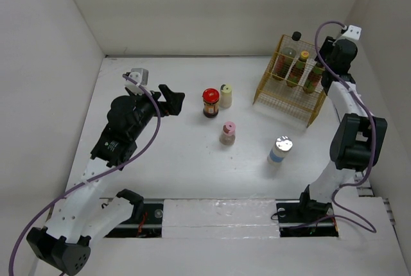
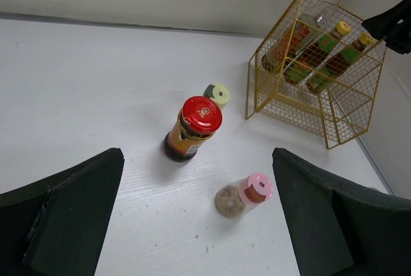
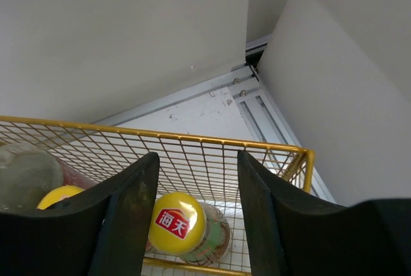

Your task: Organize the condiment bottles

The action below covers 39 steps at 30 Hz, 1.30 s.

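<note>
Three bottles lie in the yellow wire basket [image 1: 282, 106]: a black-capped one [image 1: 296, 36] and two yellow-capped ones [image 1: 303, 57] [image 1: 317, 69]. My right gripper [image 1: 324, 64] is open above the basket's right end. In the right wrist view its fingers [image 3: 198, 160] stand either side of a yellow cap [image 3: 176, 223]. On the table stand a red-lidded jar [image 1: 210, 103], a cream bottle [image 1: 226, 95], a pink-capped beige bottle [image 1: 228, 133] and a silver-lidded white-blue bottle [image 1: 280, 149]. My left gripper [image 1: 176, 101] is open and empty, just left of the red-lidded jar [image 2: 192, 128].
White walls close the table at the back and on both sides. The basket [image 2: 292, 106] sits tilted in the back right corner. The pink-capped bottle [image 2: 247, 196] stands between my left fingers' line of view. A rail runs along the near edge.
</note>
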Each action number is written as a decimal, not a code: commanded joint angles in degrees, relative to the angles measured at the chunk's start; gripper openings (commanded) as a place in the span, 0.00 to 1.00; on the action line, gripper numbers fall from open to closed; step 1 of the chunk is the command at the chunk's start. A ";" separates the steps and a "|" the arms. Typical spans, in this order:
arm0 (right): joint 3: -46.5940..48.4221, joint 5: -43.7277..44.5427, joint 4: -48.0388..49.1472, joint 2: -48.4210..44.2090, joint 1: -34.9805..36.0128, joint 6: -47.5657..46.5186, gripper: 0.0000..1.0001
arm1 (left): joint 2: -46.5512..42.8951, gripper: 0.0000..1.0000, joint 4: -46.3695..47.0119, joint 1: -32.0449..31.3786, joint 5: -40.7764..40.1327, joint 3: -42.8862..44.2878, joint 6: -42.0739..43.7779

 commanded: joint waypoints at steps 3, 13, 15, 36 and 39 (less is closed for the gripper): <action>0.53 1.21 3.72 -9.31 0.36 1.81 0.58 | -0.61 0.97 1.43 0.05 -0.37 1.29 0.74; -3.25 -16.34 3.72 -17.06 20.63 1.20 0.01 | -0.61 0.80 1.43 0.05 -2.65 1.29 0.22; -3.77 -16.37 2.57 -14.87 25.66 1.20 0.08 | -0.61 0.69 1.43 0.05 -3.54 1.29 0.22; -5.02 -15.14 -8.15 -0.01 46.95 -0.55 1.00 | -1.85 0.62 -0.24 0.05 -5.64 0.77 0.22; -3.52 -15.67 -8.76 1.57 47.56 -0.56 1.00 | -2.46 0.62 0.29 0.05 -5.64 0.77 0.22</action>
